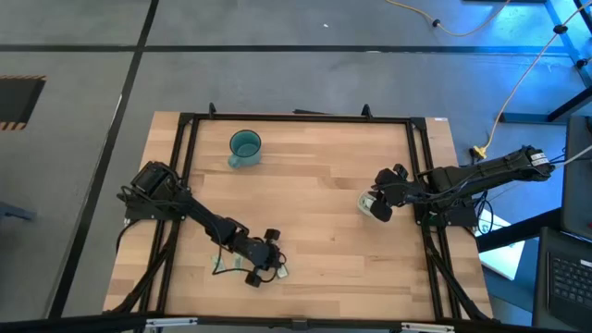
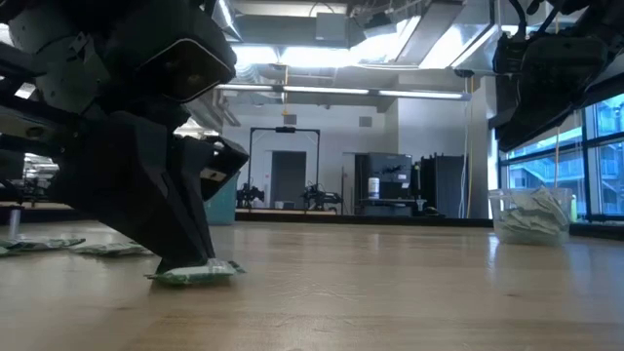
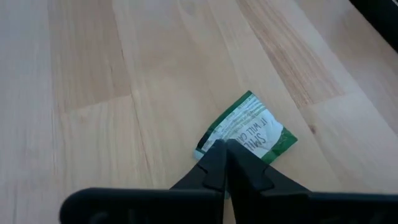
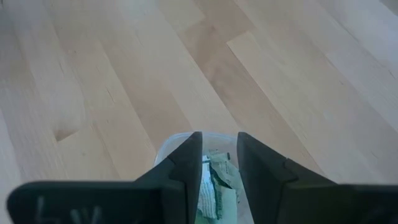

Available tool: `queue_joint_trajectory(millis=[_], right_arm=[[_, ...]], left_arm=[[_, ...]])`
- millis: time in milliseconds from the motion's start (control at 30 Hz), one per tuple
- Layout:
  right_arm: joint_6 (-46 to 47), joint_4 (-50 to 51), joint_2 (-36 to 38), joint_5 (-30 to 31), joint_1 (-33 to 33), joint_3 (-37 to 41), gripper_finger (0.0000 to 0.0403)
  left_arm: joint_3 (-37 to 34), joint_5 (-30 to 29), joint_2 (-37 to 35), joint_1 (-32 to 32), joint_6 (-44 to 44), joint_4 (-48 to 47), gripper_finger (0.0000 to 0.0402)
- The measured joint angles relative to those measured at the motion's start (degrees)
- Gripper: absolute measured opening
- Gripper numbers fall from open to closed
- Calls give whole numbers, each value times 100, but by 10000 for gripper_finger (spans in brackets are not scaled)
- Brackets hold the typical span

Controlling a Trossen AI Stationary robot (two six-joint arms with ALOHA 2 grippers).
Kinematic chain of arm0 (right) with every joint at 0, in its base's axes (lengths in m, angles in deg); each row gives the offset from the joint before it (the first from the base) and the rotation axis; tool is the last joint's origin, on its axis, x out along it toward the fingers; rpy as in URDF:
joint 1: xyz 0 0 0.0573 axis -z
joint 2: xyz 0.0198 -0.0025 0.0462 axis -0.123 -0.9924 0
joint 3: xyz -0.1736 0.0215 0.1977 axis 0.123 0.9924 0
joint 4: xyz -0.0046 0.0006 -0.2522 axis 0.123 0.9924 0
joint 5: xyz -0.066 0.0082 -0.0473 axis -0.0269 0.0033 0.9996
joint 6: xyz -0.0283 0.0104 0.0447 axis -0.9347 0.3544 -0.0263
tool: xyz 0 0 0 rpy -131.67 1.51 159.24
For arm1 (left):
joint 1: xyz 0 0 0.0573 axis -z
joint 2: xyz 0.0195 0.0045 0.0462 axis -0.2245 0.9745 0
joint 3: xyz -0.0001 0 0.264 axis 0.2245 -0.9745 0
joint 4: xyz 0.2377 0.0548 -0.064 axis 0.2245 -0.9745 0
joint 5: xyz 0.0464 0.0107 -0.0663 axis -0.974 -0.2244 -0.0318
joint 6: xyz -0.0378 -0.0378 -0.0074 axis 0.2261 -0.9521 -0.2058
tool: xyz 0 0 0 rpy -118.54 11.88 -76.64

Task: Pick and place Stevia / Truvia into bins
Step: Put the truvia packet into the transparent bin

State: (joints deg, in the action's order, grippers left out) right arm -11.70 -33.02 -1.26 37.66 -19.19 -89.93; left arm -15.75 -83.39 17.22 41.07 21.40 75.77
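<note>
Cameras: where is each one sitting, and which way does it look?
High view: above, looking straight down at the table; both arms show.
Low view: at tabletop height, looking across; left gripper on a green sachet.
Left wrist view: on the left arm, past its shut fingers pinching that sachet.
Right wrist view: on the right arm, right gripper over the clear cup.
Shared: low and right wrist views both show that cup.

Overhead looks straight down on my table (image 1: pixel 314 176); low camera skims it level; wrist cameras sit close above the wood
</note>
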Motion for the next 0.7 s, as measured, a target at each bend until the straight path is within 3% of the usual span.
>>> queue_joint_trajectory(millis=[233, 433, 567, 700], right_arm=[[-402, -427, 0, -2, -1, 2, 104], [-1312, -1618, 0, -12, -4, 2, 104], [-1173, -2485, -7, -175, -9, 2, 104], [-809, -3032, -160, -316, -9, 2, 104]], left_arm=[[253, -311, -367, -150, 633, -81, 3], [527, -1750, -500, -387, 1689, -46, 4], [643, -2886, -510, -540, 2686, 209, 3], [672, -3326, -512, -735, 3343, 976, 5]])
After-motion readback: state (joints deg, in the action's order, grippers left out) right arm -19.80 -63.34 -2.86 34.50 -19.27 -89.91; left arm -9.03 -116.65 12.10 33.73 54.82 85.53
